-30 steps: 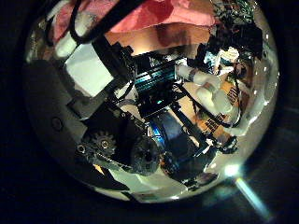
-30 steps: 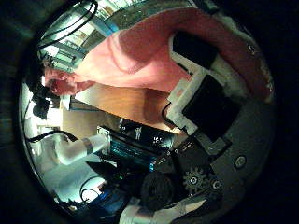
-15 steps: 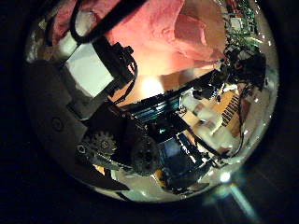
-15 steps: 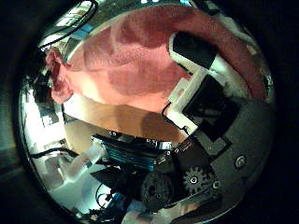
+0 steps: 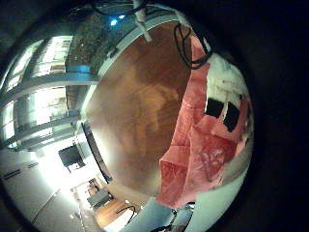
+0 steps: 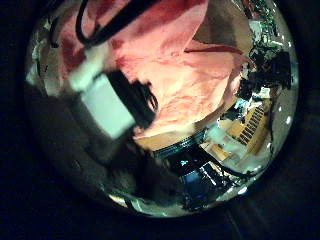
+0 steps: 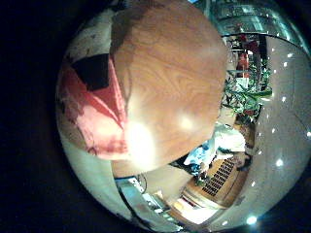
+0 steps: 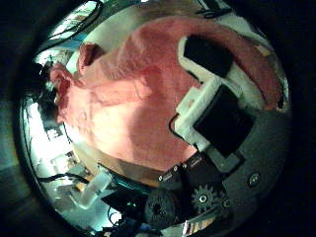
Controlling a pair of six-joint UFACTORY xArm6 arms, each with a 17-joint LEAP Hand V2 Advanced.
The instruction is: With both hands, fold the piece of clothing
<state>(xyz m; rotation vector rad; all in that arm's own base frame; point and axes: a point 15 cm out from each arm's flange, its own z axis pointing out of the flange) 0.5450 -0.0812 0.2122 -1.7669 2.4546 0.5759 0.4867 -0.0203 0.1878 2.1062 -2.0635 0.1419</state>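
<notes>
The piece of clothing (image 8: 128, 89) is a soft crumpled cloth that fills most of the right thumb side view, close to that palm. My right hand (image 8: 212, 99) has its fingers curled onto the cloth, whose edge wraps around them. In the left thumb side view the cloth (image 6: 175, 70) spreads just as close, and my left hand (image 6: 110, 95) has a finger bent over it, gripping it. Both little finger side views show a bunched part of the cloth (image 5: 198, 145) (image 7: 92, 116) at the fingers, lying against the wooden table (image 5: 135, 106) (image 7: 170, 68).
The wooden tabletop stretches out beyond the cloth in both little finger side views. Room furniture and lights (image 7: 228, 92) show past the table's edge. A dark piece of equipment (image 6: 195, 165) shows beyond the cloth's edge.
The cloth now fills far more of both thumb side views. The other arm and the room have slid towards the edges, so both palms have come closer to the cloth.
</notes>
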